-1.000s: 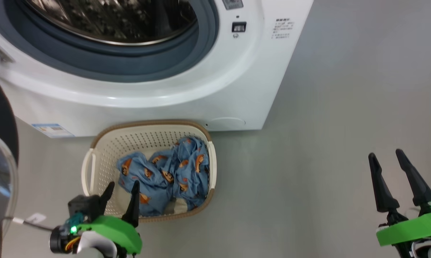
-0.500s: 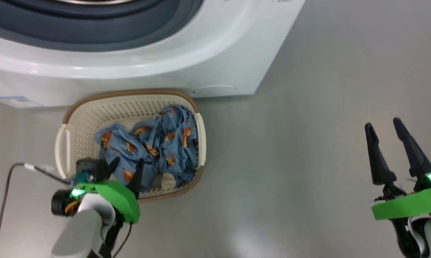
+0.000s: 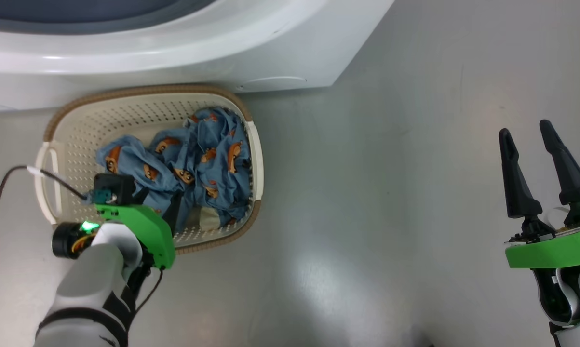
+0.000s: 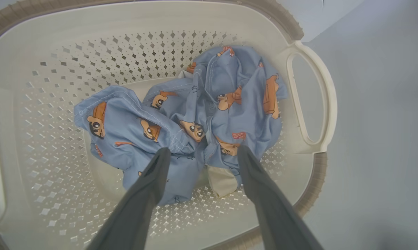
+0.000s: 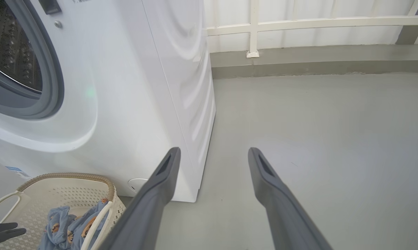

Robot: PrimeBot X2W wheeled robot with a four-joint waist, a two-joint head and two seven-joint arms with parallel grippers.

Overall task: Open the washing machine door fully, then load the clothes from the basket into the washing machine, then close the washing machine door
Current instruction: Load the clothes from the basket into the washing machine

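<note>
Grey floor (image 3: 376, 193) lies open between basket (image 3: 259, 164) rim and right fingers (image 3: 514, 178).

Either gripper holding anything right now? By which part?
Nothing is held. The left gripper is open, fingers spread over the clothes in the basket; the right gripper is open over the floor.
</note>
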